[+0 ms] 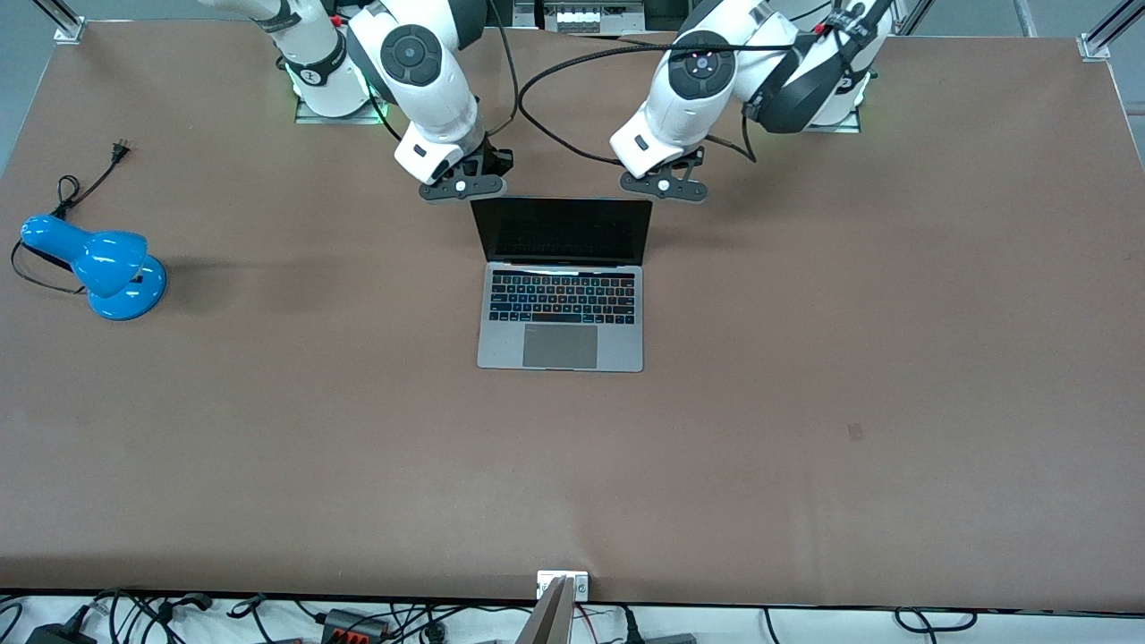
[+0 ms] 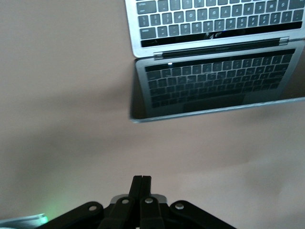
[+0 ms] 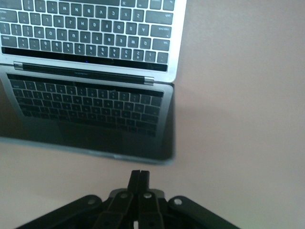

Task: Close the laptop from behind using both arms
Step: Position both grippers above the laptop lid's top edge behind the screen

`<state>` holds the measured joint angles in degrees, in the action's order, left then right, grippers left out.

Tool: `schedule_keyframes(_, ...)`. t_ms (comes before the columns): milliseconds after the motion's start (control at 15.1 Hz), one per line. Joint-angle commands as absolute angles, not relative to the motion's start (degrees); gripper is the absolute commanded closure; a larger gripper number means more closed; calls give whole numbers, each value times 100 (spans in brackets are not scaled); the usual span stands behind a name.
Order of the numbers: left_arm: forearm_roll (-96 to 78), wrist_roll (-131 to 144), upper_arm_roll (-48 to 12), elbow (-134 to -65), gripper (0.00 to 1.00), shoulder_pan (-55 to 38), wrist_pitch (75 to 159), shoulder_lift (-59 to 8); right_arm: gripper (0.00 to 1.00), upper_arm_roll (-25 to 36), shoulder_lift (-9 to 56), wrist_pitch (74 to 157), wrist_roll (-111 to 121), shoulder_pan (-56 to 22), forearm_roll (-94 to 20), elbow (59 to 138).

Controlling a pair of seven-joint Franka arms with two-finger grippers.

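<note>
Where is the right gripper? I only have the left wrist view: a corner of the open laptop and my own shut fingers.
Observer: The right gripper hangs over the table by the top corner of the laptop lid that is toward the right arm's end.
Operator: Are its fingers shut too?
Observer: Yes, the right wrist view shows its fingers pressed together.
Operator: Does my left gripper line up with it?
Observer: Yes. In the front view, it hangs by the lid's other top corner, level with the right gripper.
</note>
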<state>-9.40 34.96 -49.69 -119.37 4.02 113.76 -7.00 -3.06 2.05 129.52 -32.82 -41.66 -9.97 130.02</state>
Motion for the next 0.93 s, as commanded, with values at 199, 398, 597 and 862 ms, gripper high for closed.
schedule_keyframes(199,-993,3727,-5010,-12393,100,167,12251,-966,100,-229,281,13245,-3305,-4298,-1037,13061)
schedule_keyframes(398,-993,3735,-5001,-12375,100,158,12436,-1080,100,-229,281,13315,-3313,-4289,-1037,13052)
schedule_keyframes(597,-539,3954,-4992,-12340,100,158,12700,-1405,100,-229,299,13368,-3313,-4289,-1037,13052)
schedule_keyframes(862,70,4219,-4957,-12129,100,211,12718,-1810,100,-220,509,13894,-3305,-4280,-1028,13034)
